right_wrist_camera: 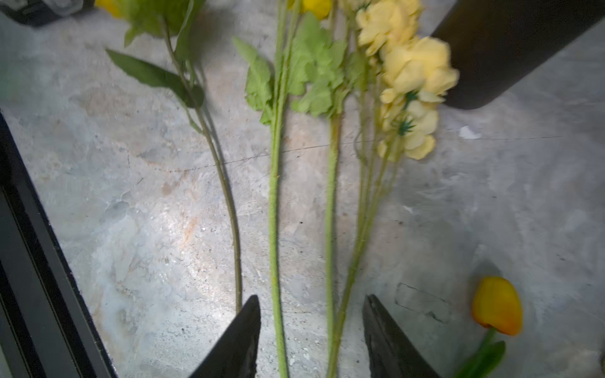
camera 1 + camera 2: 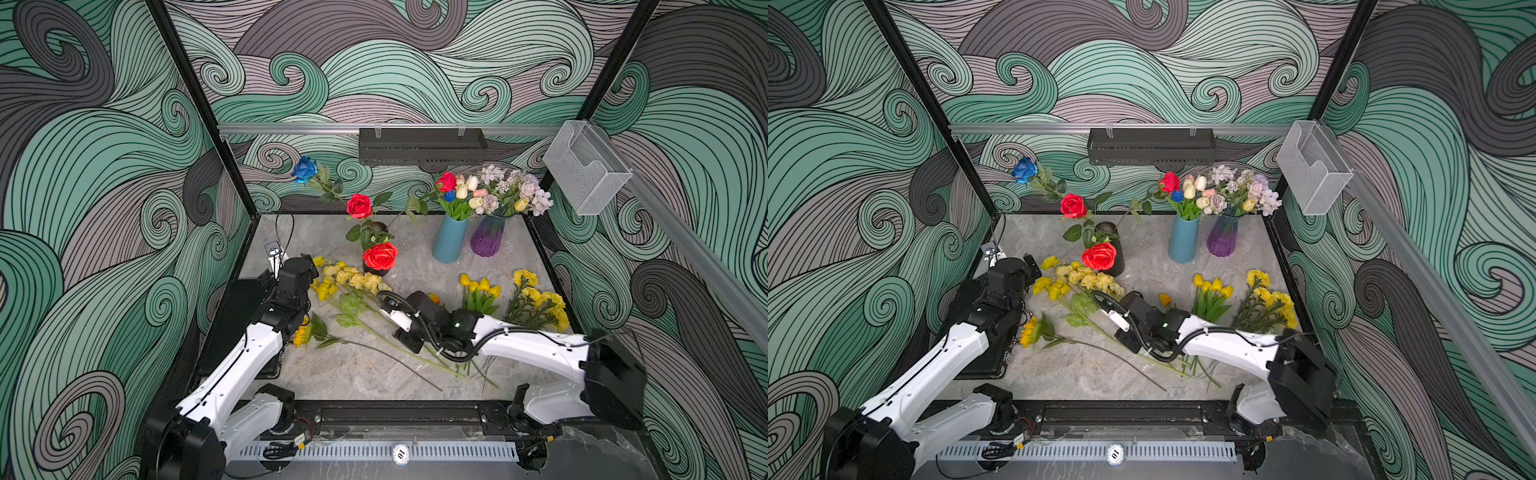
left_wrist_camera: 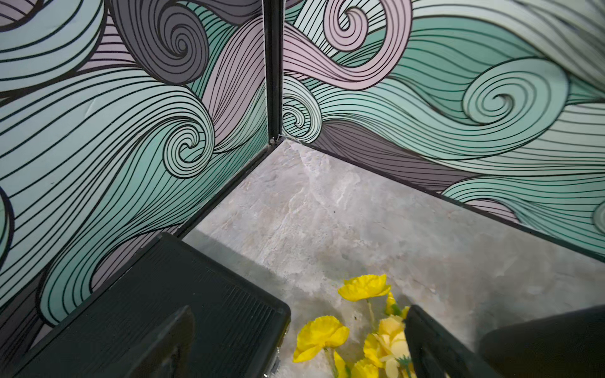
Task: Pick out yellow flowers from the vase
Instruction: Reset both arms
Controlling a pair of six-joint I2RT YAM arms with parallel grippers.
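Yellow flowers lie on the table in both top views: a pale yellow cluster, a sunflower, tulips and pom-poms. My right gripper is open, low over the table, with green stems lying loose between its jaws. A single orange-yellow tulip lies beside it. My left gripper is wide open above yellow blooms near the far left corner, holding nothing. A dark vase holds red roses. The blue vase and the purple vase hold pale blooms and one yellow bud.
A black ribbed case lies along the left wall beside my left gripper. A black shelf hangs on the back wall and a clear holder on the right rail. The flower stems spread across the table's front middle.
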